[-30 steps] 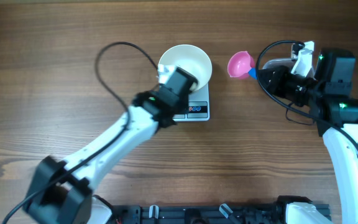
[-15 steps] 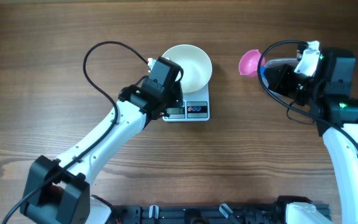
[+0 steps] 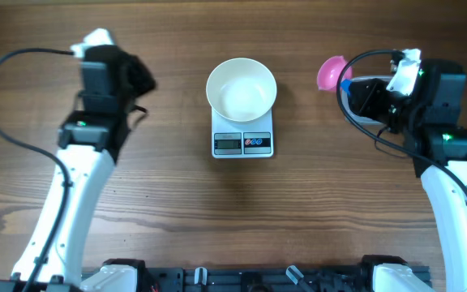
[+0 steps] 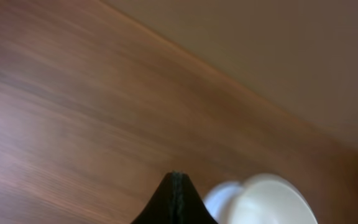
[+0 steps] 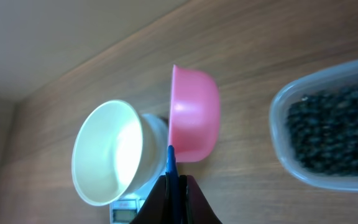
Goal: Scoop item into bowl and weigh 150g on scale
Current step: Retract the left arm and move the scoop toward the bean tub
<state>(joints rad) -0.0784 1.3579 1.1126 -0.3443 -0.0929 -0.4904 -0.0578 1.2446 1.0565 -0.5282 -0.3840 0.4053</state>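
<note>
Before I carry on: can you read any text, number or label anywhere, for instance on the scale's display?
No text can be read in any view.
Display of the scale: too small and blurred to read.
Two buttons beside it: any marks are too small to read.
Bowl, pink scoop, clear tub: no lettering visible.

No legible text, brand, number or sign anywhere in these views. On the scale [image 3: 242, 132], a grey display [image 3: 229, 144] too small from overhead for any digits to be made out. Beside it, two round buttons [image 3: 254, 143], markings unreadable. In the right wrist view, only a blurred sliver of the display [image 5: 124, 214], nothing readable.
</note>
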